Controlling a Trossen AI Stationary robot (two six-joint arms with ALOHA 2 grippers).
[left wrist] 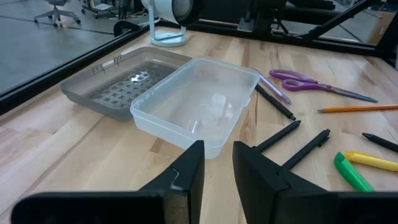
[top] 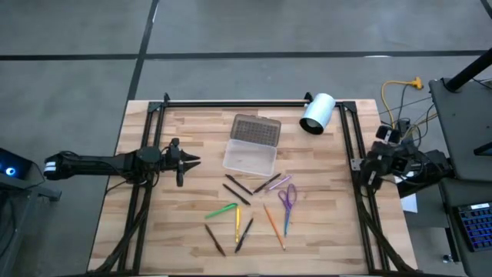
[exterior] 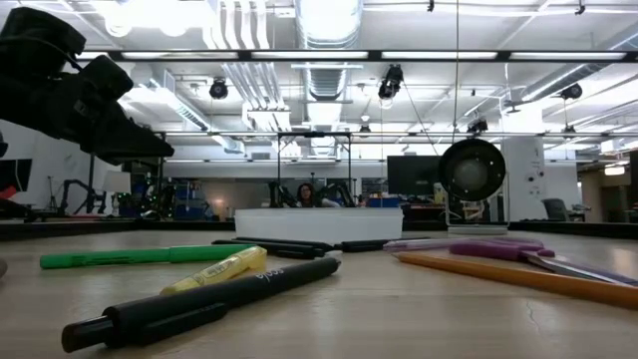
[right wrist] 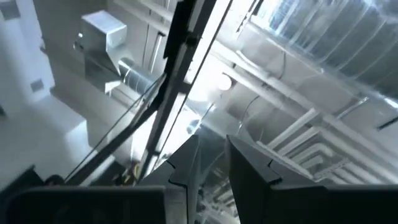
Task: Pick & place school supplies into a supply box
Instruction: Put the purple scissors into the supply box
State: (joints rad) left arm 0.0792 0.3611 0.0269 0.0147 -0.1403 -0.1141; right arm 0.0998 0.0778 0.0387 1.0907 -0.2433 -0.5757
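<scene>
The supply box [top: 250,158] lies open in the table's middle, its grey lid [top: 256,129] folded flat on the far side; the box [left wrist: 199,106] holds nothing. School supplies lie flat nearer the front: dark pens [top: 237,189], a green marker [top: 221,209], a yellow pen [top: 237,223], an orange pencil [top: 273,225] and purple scissors [top: 287,196]. My left gripper [left wrist: 217,149] hovers left of the box, pointing at it, its fingers a narrow gap apart with nothing between them. My right gripper [right wrist: 214,146] sits folded back past the table's right rail, pointing up at the ceiling, also narrowly open with nothing in it.
A white cylinder [top: 317,114] stands on a round base at the far right corner. Black frame rails [top: 231,102] run along the far edge and down both sides. Cables and equipment [top: 403,115] sit beyond the right rail. Bare wood lies between my left gripper and the box.
</scene>
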